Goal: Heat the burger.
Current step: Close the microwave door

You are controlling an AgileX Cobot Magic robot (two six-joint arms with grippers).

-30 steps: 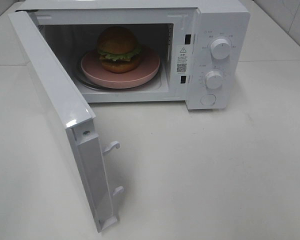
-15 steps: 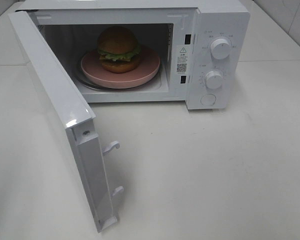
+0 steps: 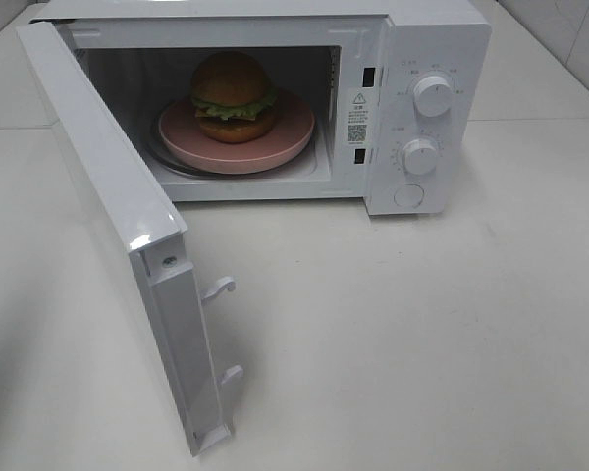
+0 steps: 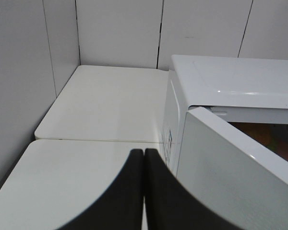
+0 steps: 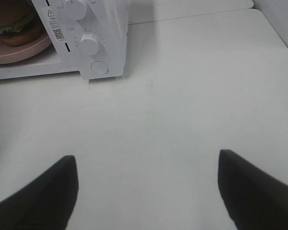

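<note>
burger (image 3: 233,95) sat on plate (image 3: 275,147) in microwave (image 3: 442,39), set for heating | door (image 3: 108,196) hung open | L pincer (image 4: 143,191) shut, empty | R pincer (image 5: 148,160) gaped, empty

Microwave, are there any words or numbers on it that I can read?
Nothing can be read clearly.
Sticker beside the microwave opening: a warning triangle and a QR code, but the print is too small to read.
Marks around the top knob: too small to read.
Marks around the lower knob: too small to read.
</note>
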